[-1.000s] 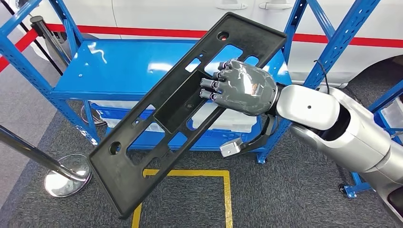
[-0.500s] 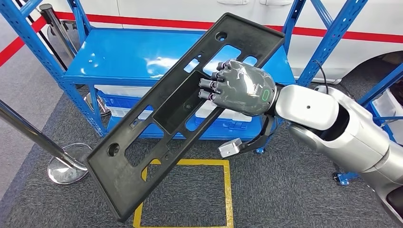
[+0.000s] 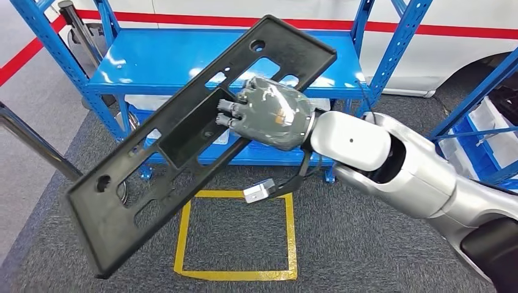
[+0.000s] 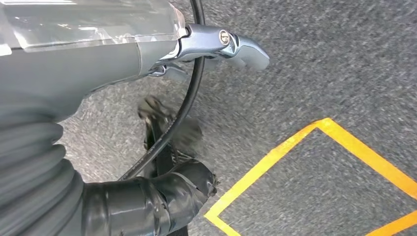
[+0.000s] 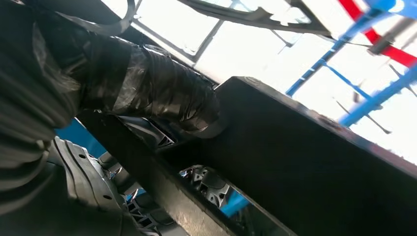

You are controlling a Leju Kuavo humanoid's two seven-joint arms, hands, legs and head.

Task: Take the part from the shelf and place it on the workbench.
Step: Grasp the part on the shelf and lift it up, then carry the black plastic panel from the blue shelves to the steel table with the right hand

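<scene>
We noted the right hand's fingers (image 3: 227, 113) hooked into the long rectangular recess of the part (image 3: 153, 177), gripping its rim; the right hand (image 3: 269, 113) held the piece clear of everything, in the air. In the right wrist view the taped thumb (image 5: 167, 96) pressed against the part's dark wall (image 5: 314, 167). The part was a long black plastic panel with cut-out slots and round holes, tilted on a diagonal (upper end toward the shelf, lower end toward the floor). Its upper end overlapped the blue shelf (image 3: 153, 61) in the head view; whether they touched we could not tell. Below it lay grey carpet with a yellow taped square (image 3: 235, 235). A white vehicle body with a red barrier belt in front of it stood behind the shelf. The left hand (image 4: 216, 44) hung over the carpet beside a yellow line (image 4: 275, 152); its fingers were too blurred and hidden for us to judge.
</scene>
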